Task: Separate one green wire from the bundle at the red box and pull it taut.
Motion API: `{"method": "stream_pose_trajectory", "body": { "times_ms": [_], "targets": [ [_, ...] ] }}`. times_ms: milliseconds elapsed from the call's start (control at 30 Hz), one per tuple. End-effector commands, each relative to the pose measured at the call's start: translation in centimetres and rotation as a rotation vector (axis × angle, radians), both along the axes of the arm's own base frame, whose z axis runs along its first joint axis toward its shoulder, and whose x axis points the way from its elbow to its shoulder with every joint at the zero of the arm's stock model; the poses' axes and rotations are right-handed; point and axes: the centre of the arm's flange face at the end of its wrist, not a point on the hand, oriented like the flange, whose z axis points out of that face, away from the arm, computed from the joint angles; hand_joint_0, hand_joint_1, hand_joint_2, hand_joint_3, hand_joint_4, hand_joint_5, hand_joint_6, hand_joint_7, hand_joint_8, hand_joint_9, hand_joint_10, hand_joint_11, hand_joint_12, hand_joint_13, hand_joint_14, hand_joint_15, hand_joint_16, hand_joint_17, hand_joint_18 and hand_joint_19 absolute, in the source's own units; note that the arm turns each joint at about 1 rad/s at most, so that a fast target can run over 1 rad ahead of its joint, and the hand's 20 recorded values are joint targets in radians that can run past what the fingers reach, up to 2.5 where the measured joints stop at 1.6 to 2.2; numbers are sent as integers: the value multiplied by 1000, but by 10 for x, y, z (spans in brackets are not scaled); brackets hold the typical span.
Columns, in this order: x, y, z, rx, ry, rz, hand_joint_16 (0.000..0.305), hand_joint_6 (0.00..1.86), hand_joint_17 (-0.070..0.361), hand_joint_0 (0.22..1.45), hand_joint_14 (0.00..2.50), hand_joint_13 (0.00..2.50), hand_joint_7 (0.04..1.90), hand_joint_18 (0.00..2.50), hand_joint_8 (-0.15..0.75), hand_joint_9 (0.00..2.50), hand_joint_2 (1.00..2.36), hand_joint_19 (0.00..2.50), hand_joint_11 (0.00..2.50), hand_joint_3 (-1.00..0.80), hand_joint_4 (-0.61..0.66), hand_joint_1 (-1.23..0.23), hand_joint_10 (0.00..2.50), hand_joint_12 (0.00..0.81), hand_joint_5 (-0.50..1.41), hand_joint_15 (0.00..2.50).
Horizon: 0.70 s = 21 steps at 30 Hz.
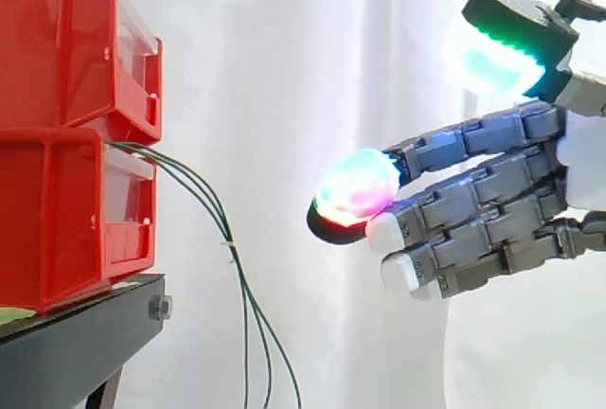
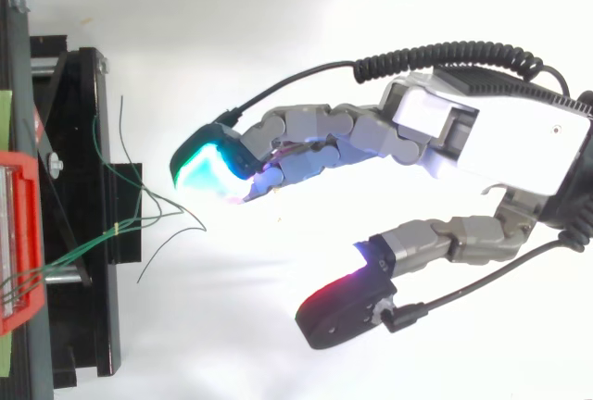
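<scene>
The hand hovers mid-right, well apart from the wires at left. Its fingers are spread and hold nothing. No wire is separated yet.

Bins red, clear fronts. Wires dark green. Stand black. Curtain white. Hand grey with white casing — pads glow cyan, green, magenta, red, some plain white.
</scene>
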Motion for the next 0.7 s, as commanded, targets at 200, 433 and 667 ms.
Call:
{"method": "stream_pose_trajectory", "body": {
  "times_ms": [200, 433, 667],
  "targets": [
    [5, 0, -12, 2, 12, -1, 55, 502, 124, 559, 8, 663, 719, 527, 301, 671, 1007, 235, 101, -430, 260, -515, 5, 387, -175, 226],
    [13, -1, -17, 24, 3, 4, 56, 502, 126, 560, 8, 666, 718, 535, 299, 674, 1006, 245, 108, -430, 257, -513, 4, 389, -175, 233],
    [14, -4, -22, 24, 7, 1, 56, 502, 127, 559, 9, 674, 723, 539, 300, 673, 1007, 251, 114, -429, 260, -513, 4, 390, -175, 241]
  ]
}}
